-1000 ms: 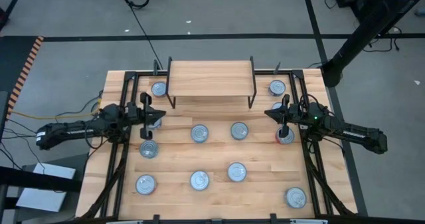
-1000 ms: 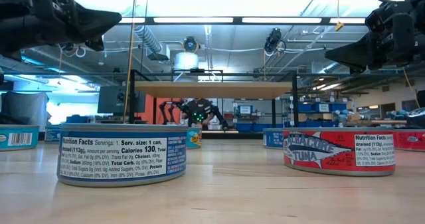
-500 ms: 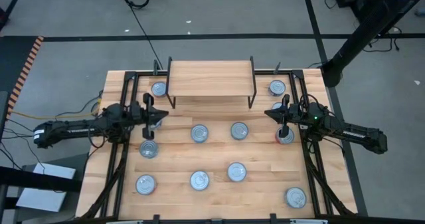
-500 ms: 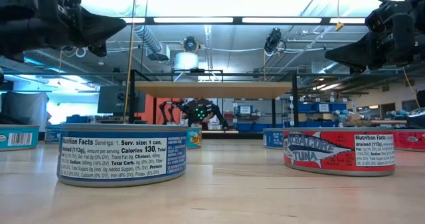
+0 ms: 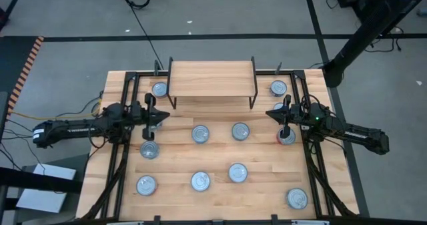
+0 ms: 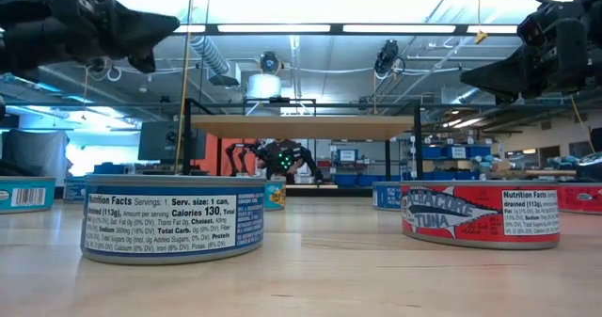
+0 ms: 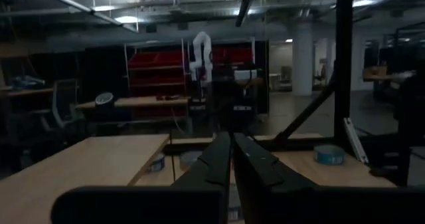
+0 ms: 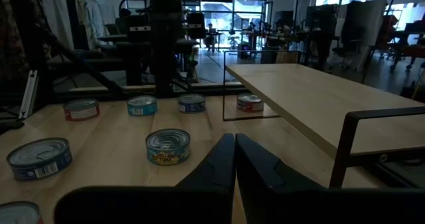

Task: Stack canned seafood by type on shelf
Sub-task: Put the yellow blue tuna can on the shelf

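Observation:
The shelf [image 5: 212, 78], a light wood plank on thin black legs, stands at the far middle of the table; nothing shows on its top. Several cans of seafood stand on the tabletop, among them a blue one [image 6: 174, 218], a red tuna one [image 6: 480, 213], and silver tops [image 5: 200, 133] [image 5: 240, 131] in the middle. My left gripper [image 5: 160, 115] hovers shut over the table's left side, pointing right. My right gripper [image 5: 271, 113] hovers shut over the right side, pointing left, near a red can [image 5: 285, 137]. Both sets of fingers [image 7: 232, 147] [image 8: 234, 144] hold nothing.
Black frame rails [image 5: 127, 105] [image 5: 308, 105] run along the table's left and right sides. Further cans stand beside the shelf's legs [image 5: 159, 89] [image 5: 278, 87] and along the near half [image 5: 146, 185] [image 5: 297, 198]. Bare wood lies between the middle rows.
My left gripper has tipped slightly upward and edged a little toward the table's right, staying shut. The right arm and the cans have kept still.

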`<action>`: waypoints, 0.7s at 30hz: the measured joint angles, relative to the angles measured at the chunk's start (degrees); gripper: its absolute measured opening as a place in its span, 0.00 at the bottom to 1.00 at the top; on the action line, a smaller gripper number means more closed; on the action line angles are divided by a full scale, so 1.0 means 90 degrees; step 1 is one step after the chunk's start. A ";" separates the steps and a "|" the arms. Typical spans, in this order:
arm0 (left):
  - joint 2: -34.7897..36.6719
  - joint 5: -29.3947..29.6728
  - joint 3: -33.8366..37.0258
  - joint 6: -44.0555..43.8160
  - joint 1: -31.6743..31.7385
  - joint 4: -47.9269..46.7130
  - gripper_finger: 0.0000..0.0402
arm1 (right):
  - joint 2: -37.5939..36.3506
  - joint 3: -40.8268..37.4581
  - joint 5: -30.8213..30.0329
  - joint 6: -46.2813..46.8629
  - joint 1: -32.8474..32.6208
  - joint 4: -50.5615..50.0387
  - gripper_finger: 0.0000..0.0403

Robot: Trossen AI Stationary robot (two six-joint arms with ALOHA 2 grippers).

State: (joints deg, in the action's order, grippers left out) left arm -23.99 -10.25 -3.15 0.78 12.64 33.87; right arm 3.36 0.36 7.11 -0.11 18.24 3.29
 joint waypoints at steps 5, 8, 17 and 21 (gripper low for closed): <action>-0.0550 0.0019 -0.0001 -0.0013 0.0000 0.0035 0.05 | 0.0000 0.0000 0.0000 0.0001 0.0000 0.0002 0.06; -0.0853 -0.0118 -0.0021 -0.0029 0.0000 0.0268 0.02 | 0.0000 0.0000 0.0000 0.0001 0.0000 0.0002 0.06; -0.1369 -0.0270 -0.0261 0.0106 -0.0002 0.0169 0.01 | 0.0000 0.0000 0.0000 0.0001 0.0000 0.0002 0.06; -0.1755 -0.0334 -0.0261 0.0432 -0.0002 0.0087 0.01 | 0.0000 0.0000 0.0000 0.0000 0.0000 0.0002 0.06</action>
State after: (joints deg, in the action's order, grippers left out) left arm -39.78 -13.26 -5.50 4.67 12.62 34.66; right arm 3.36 0.36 7.11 -0.11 18.24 3.30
